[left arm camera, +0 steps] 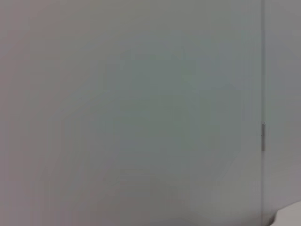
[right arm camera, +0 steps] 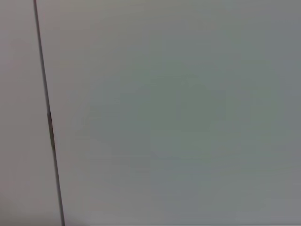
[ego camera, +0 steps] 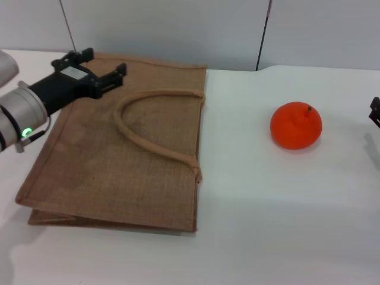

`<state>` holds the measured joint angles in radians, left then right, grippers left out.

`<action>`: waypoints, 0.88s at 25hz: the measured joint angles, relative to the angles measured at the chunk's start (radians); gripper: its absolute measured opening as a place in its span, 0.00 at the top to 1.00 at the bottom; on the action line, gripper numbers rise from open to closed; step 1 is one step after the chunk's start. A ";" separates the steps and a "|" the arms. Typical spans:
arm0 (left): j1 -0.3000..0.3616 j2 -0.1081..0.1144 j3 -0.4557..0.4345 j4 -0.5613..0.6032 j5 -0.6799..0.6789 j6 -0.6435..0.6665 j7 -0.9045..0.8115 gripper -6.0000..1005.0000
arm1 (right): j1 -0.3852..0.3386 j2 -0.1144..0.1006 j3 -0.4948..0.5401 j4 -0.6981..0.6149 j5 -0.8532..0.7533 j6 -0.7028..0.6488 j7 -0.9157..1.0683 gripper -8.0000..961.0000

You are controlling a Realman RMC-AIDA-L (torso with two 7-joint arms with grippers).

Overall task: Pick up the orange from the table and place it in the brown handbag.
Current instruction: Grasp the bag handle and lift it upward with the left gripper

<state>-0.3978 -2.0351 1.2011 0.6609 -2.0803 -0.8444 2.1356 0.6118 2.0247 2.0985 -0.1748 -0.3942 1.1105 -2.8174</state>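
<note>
Surface: I see a white surface carrying everything.
Bag: the brown handbag lies flat on the left, long side running away from me, rope handle on top.
Left arm: it reaches in low from the left edge, over the bag's far corner. The left tool is open and holds nothing.
Orange: the orange sits right of the bag, well apart, stem nub up.
Right tool: a bit of the right tool shows at the right edge. I cannot tell its state.
</note>
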 joint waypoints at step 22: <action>0.025 0.004 -0.009 0.253 0.608 0.001 -0.515 0.16 | 0.002 -0.001 -0.008 0.000 -0.001 0.000 0.016 0.10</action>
<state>-0.3726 -2.0310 1.1917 0.9143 -1.4723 -0.8430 1.6207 0.6134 2.0232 2.0900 -0.1749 -0.3954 1.1106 -2.8013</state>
